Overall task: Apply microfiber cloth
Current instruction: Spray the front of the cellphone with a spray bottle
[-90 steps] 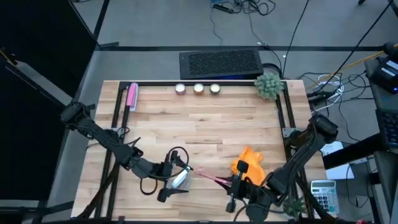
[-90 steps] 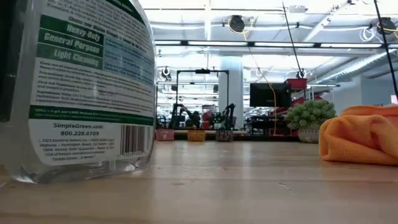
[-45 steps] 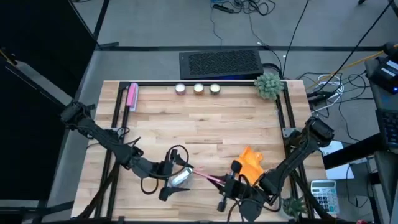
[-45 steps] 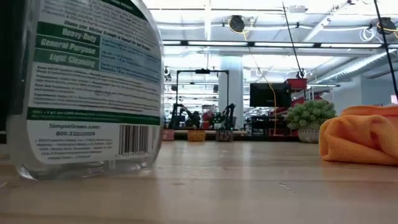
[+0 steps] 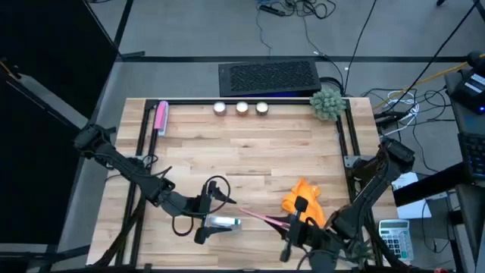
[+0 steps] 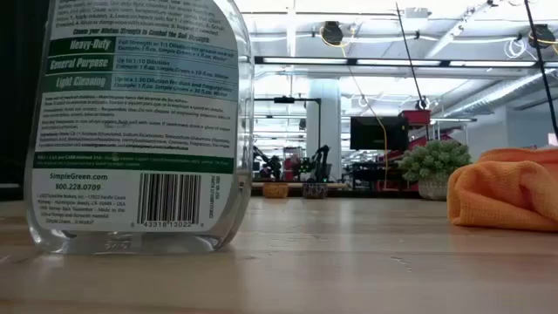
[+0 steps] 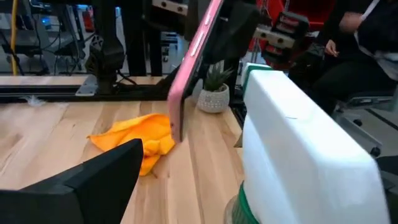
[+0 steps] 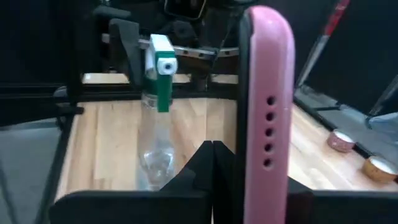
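- One spray bottle upright on the tabletop, near the front edge, left of centre. Clear body, looks almost empty in the right wrist view; white and green spray head.
- Left end effector is at the bottle, fingers on either side of its top. Can't tell if it's clamped or just around it.
- Left arm runs low from the left edge toward front centre.
- Right end effector is closed on a phone in a pink case, held on edge. The phone sticks out toward the bottle without touching it.
- Right arm folds in from the right side; its wrist is low at the front edge.
- Microfiber cloth: orange, bunched up on the tabletop at front right, just behind the right end effector, under the raised phone in the left wrist view. Neither end effector holds it.
- Three small cups in a row at the back edge, contents not visible; small plant at back right.
- Pink stick at back left, well apart.
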